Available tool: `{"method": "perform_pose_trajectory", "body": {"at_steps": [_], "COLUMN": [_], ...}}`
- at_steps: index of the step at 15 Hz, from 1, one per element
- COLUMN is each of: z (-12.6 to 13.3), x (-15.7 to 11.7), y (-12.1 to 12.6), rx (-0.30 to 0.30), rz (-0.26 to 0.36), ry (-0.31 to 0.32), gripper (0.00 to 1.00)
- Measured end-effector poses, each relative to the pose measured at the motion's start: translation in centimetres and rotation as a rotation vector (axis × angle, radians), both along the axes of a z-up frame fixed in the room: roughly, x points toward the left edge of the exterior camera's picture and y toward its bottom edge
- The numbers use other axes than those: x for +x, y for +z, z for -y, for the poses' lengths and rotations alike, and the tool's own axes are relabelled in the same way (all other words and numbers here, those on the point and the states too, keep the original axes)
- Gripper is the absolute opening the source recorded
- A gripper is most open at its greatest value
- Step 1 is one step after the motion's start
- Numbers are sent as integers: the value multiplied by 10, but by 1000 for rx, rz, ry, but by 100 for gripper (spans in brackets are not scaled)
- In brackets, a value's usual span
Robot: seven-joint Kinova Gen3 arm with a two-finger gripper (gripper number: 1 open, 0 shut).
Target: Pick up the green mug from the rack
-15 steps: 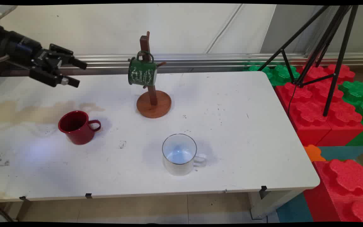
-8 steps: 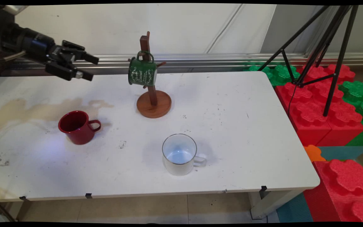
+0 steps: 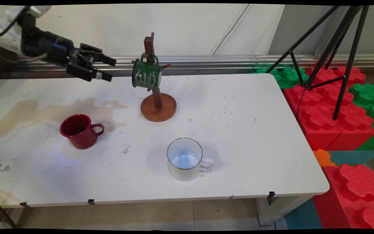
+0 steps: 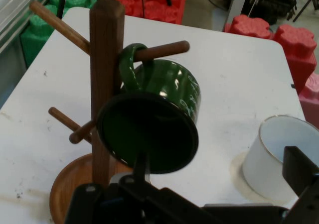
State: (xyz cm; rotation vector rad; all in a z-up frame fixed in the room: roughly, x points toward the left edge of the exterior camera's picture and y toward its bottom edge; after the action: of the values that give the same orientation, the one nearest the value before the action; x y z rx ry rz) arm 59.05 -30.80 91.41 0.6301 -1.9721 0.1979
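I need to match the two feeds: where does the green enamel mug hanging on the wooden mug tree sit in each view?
Main view: the green enamel mug hangs upper centre, right of the black two-finger gripper.
Hand view: the mug fills the centre, open mouth toward the camera, handle over a peg.
Shared landmark: the wooden mug tree, with the white enamel mug also in both views.

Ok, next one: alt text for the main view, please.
A black end effector, fingers open, hovers just left of a green mug hanging on a wooden mug tree. On the white table stand a red mug and a white mug.
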Motion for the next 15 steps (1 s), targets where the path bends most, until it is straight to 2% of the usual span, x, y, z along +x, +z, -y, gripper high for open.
{"method": "perform_pose_trajectory", "body": {"at_steps": [15], "z": [35], "x": [-31], "y": [-49], "rx": [25], "rz": [-74], "ry": [16], "gripper": [100]}}
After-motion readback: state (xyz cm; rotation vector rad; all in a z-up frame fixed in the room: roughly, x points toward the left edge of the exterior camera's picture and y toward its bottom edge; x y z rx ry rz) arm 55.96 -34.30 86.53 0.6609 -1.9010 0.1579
